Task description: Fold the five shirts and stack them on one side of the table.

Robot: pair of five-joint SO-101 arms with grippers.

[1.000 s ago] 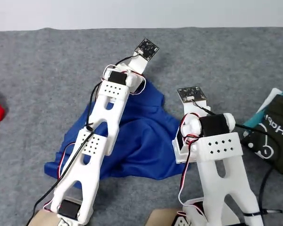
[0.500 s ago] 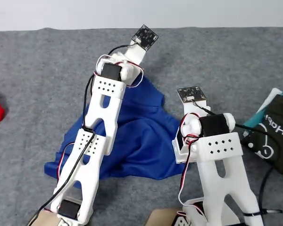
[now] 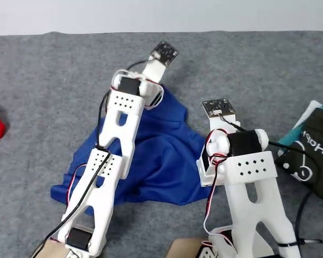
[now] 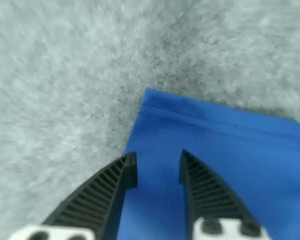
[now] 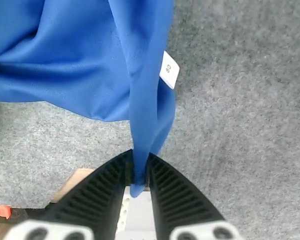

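Covering one table with a fixed overhead camera and two wrist cameras.
High view: looking steeply down from above the arms' base side, standing far enough off to be framing both arms and most of the grey table cover (image 3: 48, 80). Left wrist view: pointing out past the left gripper (image 4: 156, 159), facing down, sitting very close over the blue shirt (image 4: 215, 150) edge. Right wrist view: pointing past the right gripper (image 5: 140, 160), facing down, close on a fold of it. Sharing that shirt and the cover across all three.

Shirt (image 3: 167, 156) lies on table (image 3: 54, 80), under left arm (image 3: 118, 129).
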